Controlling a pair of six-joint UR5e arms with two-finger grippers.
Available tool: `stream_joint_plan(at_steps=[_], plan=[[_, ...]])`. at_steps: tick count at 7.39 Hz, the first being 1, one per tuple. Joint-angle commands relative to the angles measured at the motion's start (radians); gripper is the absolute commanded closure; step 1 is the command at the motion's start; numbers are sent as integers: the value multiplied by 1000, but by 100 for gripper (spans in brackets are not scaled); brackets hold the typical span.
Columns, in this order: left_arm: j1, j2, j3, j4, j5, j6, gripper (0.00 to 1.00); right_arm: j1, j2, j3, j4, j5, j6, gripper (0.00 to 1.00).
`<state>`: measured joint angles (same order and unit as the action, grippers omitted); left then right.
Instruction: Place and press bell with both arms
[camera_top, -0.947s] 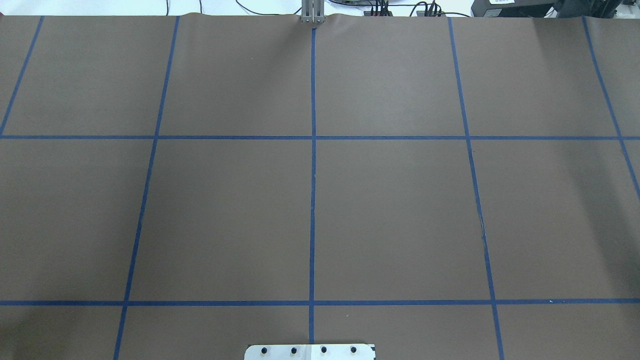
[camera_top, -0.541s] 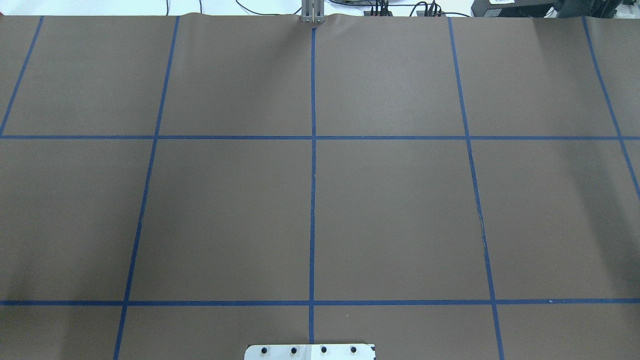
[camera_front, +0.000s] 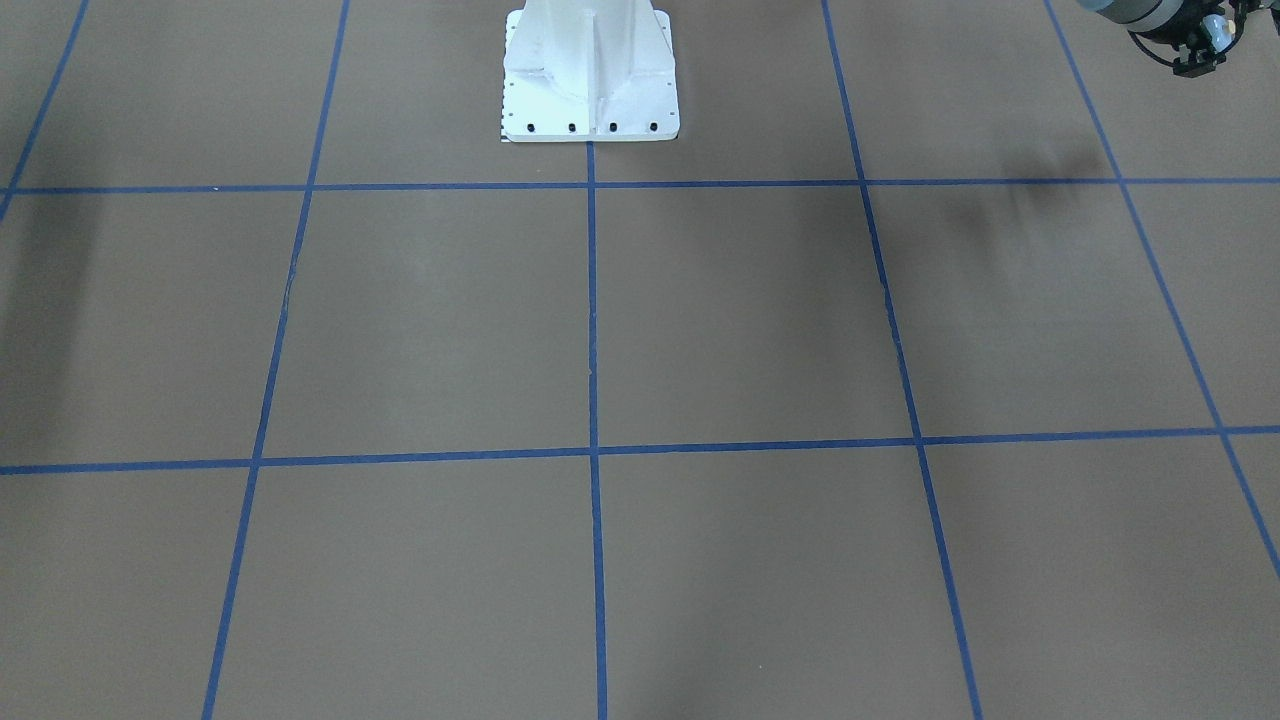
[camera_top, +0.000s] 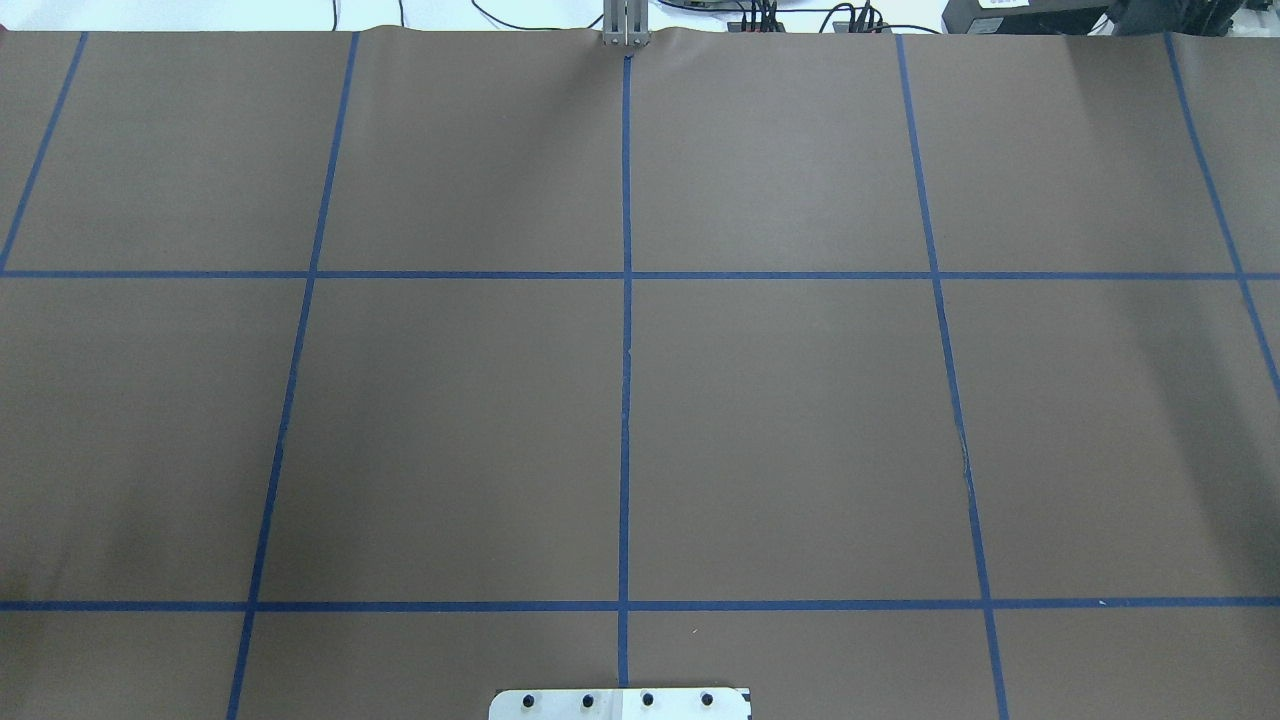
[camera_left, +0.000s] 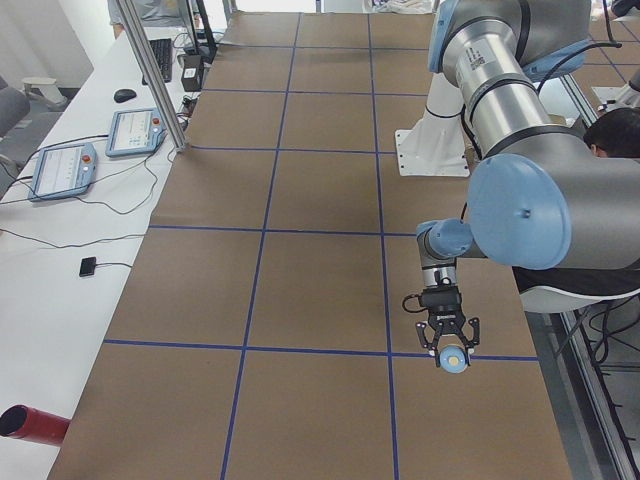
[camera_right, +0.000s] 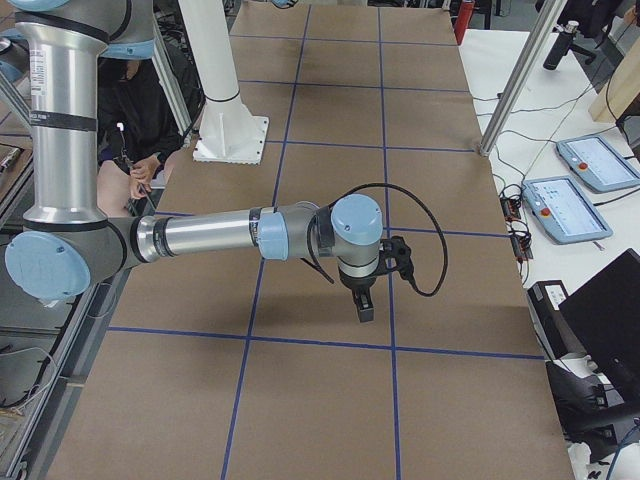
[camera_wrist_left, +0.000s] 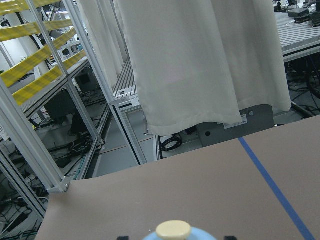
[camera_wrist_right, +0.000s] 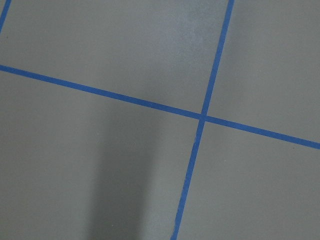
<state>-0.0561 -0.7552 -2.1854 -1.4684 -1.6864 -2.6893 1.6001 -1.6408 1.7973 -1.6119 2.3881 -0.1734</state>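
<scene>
Two robot arms worked over a brown counter (camera_top: 800, 420) marked into large squares by blue tape lines (camera_top: 625, 400). A white pedestal (camera_front: 590, 70) stood at the robot's edge of the counter.

Seen from the end on the robot's left, the left arm (camera_left: 520, 190) filled the near side of the view. Its forearm pointed down to the left gripper (camera_left: 450, 350). The black fingers were clamped on the bell (camera_left: 452, 360), a small light-blue dome with a cream top. The bell was held up off the counter, close to the robot's side. In this view it sat over one of the tape lines.

The left wrist camera showed the bell's cream button (camera_wrist_left: 173, 230) at the bottom edge, with a sliver of blue dome under it. Beyond it lay the counter's edge, a white curtain (camera_wrist_left: 200, 65) and metal framing.

Seen from the opposite end, the right arm (camera_right: 200, 235) reached out level over the counter. The right gripper (camera_right: 365, 312) pointed straight down, just above a tape line. Whether its fingers were apart or together could not be told. The right wrist camera showed only the counter, a crossing of two tape lines and a soft shadow.

Two teach pendants (camera_left: 135, 132) lay on a white side table next to the counter.
</scene>
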Motion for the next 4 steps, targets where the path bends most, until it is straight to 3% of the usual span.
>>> stream_joint_plan(at_steps=[1,2,3,4], plan=[[-209,-100,-16,17,92,269,100,0,2,-4,-2,2,3,0],[-346,-221,-14,95,147,446,100,0,10,-4,-2,2,3,0],[-516,-413,-7,209,231,658,100,0,13,-4,-2,2,5,0],[-613,-555,9,261,282,883,100,-2,15,-4,-2,2,5,0]])
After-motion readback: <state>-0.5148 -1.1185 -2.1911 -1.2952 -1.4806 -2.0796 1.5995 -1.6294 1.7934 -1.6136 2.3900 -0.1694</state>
